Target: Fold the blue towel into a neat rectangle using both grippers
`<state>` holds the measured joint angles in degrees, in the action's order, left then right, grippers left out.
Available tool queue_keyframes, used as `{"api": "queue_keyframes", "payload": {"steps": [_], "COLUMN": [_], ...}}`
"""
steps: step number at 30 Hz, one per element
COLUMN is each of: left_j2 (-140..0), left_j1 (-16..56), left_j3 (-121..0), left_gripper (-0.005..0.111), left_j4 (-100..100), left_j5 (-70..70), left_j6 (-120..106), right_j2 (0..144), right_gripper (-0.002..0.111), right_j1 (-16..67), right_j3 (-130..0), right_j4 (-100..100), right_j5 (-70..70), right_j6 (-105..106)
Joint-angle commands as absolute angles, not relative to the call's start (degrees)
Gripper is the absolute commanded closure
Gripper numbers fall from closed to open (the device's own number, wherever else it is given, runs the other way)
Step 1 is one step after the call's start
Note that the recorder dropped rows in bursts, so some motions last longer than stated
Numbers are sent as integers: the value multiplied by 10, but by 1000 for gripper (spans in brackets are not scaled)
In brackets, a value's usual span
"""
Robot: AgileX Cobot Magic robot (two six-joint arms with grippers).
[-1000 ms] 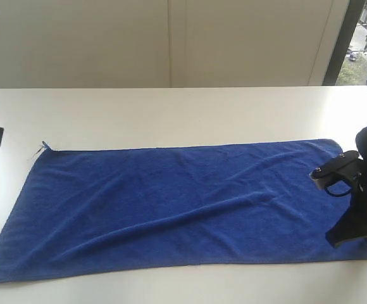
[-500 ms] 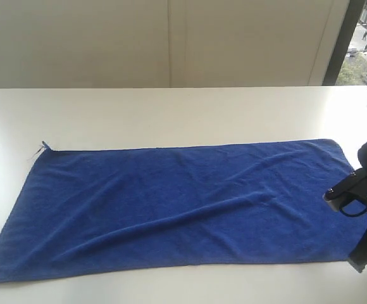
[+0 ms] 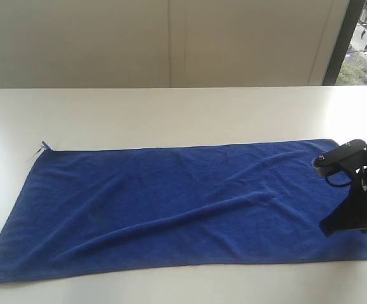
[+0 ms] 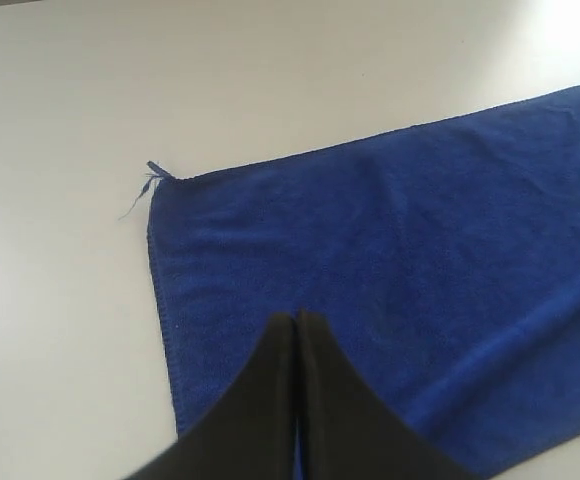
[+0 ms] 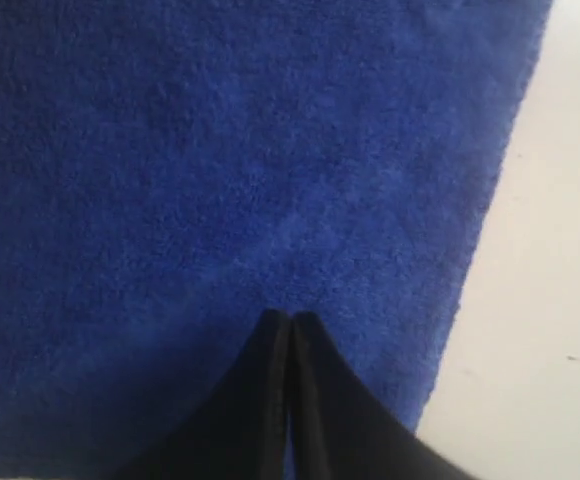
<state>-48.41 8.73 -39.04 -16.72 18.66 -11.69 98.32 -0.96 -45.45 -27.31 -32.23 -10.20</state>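
Exterior view first: the blue towel (image 3: 171, 202) lies spread flat and unfolded across the white table (image 3: 171, 107), long side running left to right. A soft ridge creases its middle, and a frayed thread (image 3: 42, 147) pokes off the far left corner. Over its right end hangs the right gripper (image 3: 330, 227), black and partly cut off by the frame edge; from here I cannot make out its tips. Only that one gripper shows from this angle.

Left wrist view now: the left gripper (image 4: 297, 320) has its fingers pressed together with nothing between them. It is poised over the towel (image 4: 390, 230) near the frayed corner (image 4: 150, 183); it does not touch the cloth.

Right wrist view: same story. The right gripper (image 5: 288, 320) has its fingers closed tight and empty over blue terry (image 5: 220, 150), just beside the towel's edge, with bare table (image 5: 550, 320) alongside.
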Motion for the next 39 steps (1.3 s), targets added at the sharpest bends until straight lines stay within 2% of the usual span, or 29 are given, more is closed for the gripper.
{"api": "queue_keyframes", "payload": {"steps": [1,12,20,39], "left_j2": [-480,-480,-480,-480], "left_j1": [87,87,87,87], "left_j3": [-386,-386,-386,-386], "left_gripper": [107,107,107,107], "left_j4": [-174,-174,-176,-180], "left_j5": [185,185,186,193], "left_j6": [-120,-120,-120,-120], "right_j2": [1005,1007,1007,996], "right_gripper": [108,108,108,108], "right_j1": [-12,-12,-12,-20], "right_j3": [-452,-425,-416,-407], "right_j4": [-268,-272,-317,-330], "right_j5": [-316,-306,-389,-424], "right_j6": [-106,-102,-103,-122]}}
